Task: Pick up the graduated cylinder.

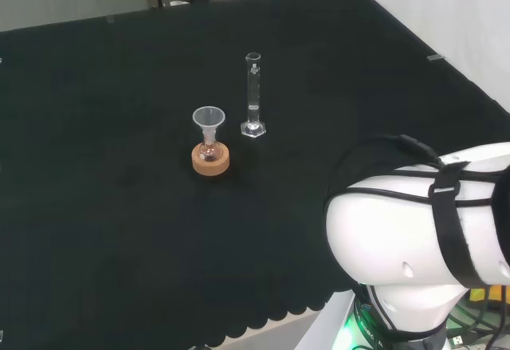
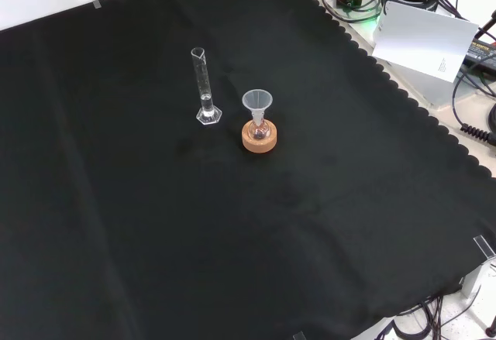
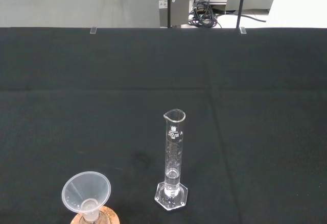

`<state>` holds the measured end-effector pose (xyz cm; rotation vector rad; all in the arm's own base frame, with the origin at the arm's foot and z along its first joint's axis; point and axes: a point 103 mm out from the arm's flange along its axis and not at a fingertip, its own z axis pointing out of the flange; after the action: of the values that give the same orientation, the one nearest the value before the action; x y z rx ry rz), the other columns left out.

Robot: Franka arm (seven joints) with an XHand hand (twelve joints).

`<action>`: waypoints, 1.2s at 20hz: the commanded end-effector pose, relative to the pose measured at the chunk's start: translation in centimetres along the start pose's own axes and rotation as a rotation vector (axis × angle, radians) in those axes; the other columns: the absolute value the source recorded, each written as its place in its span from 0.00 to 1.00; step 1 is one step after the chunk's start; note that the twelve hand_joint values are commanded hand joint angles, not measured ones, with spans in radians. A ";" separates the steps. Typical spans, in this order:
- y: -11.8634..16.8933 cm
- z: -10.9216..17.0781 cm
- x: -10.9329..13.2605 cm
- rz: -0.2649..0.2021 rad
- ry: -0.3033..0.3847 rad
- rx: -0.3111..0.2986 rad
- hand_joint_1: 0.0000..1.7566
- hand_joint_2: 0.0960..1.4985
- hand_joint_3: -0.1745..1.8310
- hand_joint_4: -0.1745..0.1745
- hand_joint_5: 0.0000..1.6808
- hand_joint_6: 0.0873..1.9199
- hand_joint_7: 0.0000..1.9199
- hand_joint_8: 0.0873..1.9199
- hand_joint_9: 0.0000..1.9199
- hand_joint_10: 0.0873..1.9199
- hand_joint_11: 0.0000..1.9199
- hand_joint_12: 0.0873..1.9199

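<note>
A clear graduated cylinder point(image 1: 253, 95) stands upright on its hexagonal foot on the black cloth, with a little liquid at its bottom. In the front view the cylinder point(image 2: 204, 86) is left of and a bit beyond the funnel; in the wrist view the cylinder point(image 3: 173, 157) stands some way ahead of the camera, free of any contact. Beside it a clear funnel point(image 1: 209, 120) sits in a small flask on a cork ring point(image 1: 210, 159).
The funnel point(image 2: 256, 104) on its cork ring point(image 2: 259, 136) is close to the cylinder. The arm's white link point(image 1: 422, 246) fills the head view's lower right. Cables and a white card point(image 2: 426, 36) lie beyond the cloth's scalloped edge.
</note>
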<state>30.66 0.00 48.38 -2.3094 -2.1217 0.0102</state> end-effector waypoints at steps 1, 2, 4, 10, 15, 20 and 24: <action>0.0 0.0 -0.6 -0.001 0.006 -0.008 0.16 0.86 0.12 0.40 0.20 0.15 0.19 0.00 0.33 0.00 0.16 0.63; 0.0 0.0 -0.9 -0.001 0.008 -0.009 0.11 0.87 0.13 0.39 0.17 0.09 0.13 0.00 0.27 0.00 0.08 0.68; 0.1 0.0 -0.8 0.000 0.000 -0.008 0.06 0.89 0.13 0.38 0.15 0.02 0.09 0.00 0.23 0.00 0.03 0.72; 0.7 0.3 -0.4 0.011 -0.015 -0.008 0.06 0.89 0.13 0.38 0.15 0.00 0.08 0.00 0.21 0.00 0.01 0.73; 1.2 1.7 -1.5 0.040 0.049 -0.019 0.13 0.84 0.11 0.37 0.16 0.00 0.10 0.00 0.24 0.00 0.02 0.73; 2.3 4.2 -2.9 0.076 0.075 0.003 0.21 0.80 0.10 0.35 0.18 0.00 0.10 0.06 0.21 0.13 0.04 0.72; 4.2 6.3 -3.9 0.086 0.095 0.022 0.23 0.78 0.10 0.35 0.19 0.00 0.04 0.24 0.14 0.33 0.05 0.73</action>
<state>32.17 -1.04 46.05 -2.3196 -2.0940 -0.0287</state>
